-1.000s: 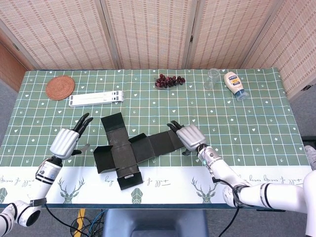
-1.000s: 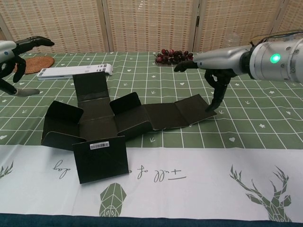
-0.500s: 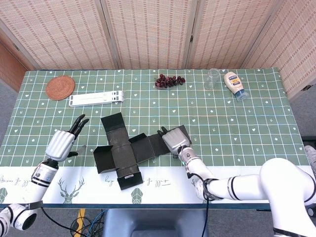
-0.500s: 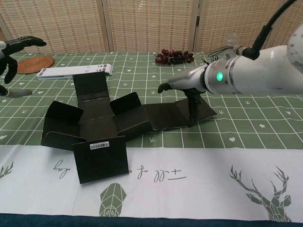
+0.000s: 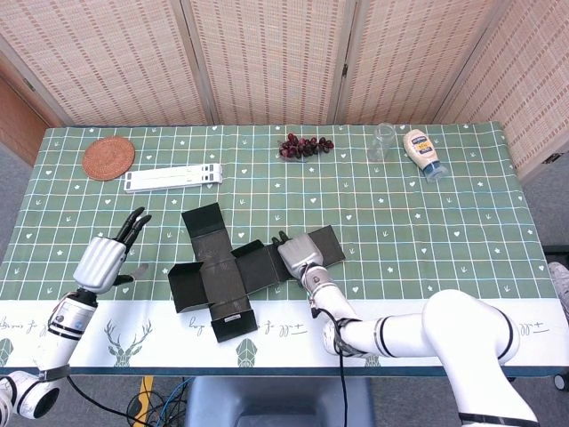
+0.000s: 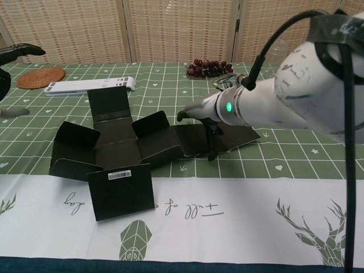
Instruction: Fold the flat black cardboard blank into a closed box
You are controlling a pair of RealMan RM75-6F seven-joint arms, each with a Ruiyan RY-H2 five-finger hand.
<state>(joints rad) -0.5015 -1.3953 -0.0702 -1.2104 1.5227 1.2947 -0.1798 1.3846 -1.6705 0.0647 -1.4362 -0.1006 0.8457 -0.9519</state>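
The black cardboard blank (image 5: 222, 271) lies unfolded in a cross near the table's front edge, its side flaps partly raised. Its front flap carries a white barcode label (image 6: 119, 174). A long strip of panels (image 6: 227, 136) runs out to the right. My right hand (image 5: 298, 253) rests on the middle of that strip with its fingers stretched left, and its thumb (image 6: 212, 149) points down onto the cardboard. It holds nothing. My left hand (image 5: 107, 255) floats apart to the left of the blank, fingers spread and empty. The chest view shows only its fingertips (image 6: 17, 51) at the edge.
At the back of the green checked tablecloth are a woven coaster (image 5: 108, 157), a white folded stand (image 5: 173, 177), a bunch of dark grapes (image 5: 305, 145), a clear glass (image 5: 383, 140) and a squeeze bottle (image 5: 422, 151). A folding screen stands behind the table.
My right hand has slid left along the strip, from its outer end to its middle. My left hand has drifted further left, away from the blank. The blank has not moved.
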